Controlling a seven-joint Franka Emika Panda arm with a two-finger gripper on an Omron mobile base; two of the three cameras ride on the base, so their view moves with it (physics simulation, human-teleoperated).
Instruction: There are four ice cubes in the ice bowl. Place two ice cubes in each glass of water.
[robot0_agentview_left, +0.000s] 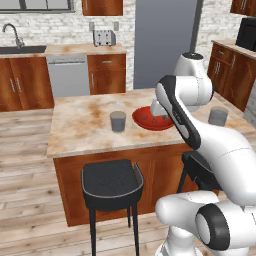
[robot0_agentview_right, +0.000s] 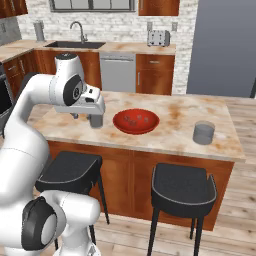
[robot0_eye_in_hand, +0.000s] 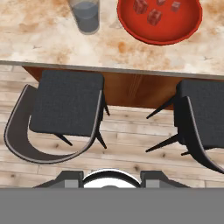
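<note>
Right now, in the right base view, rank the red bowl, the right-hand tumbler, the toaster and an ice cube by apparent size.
1. red bowl
2. and 3. right-hand tumbler and toaster: look alike, but the toaster stands farther back, so unsure
4. ice cube

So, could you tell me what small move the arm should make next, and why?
Probably move the tool forward and down over the red bowl. The ice cubes all appear to lie in it, and the hand camera looks at the stools short of the counter.
</note>
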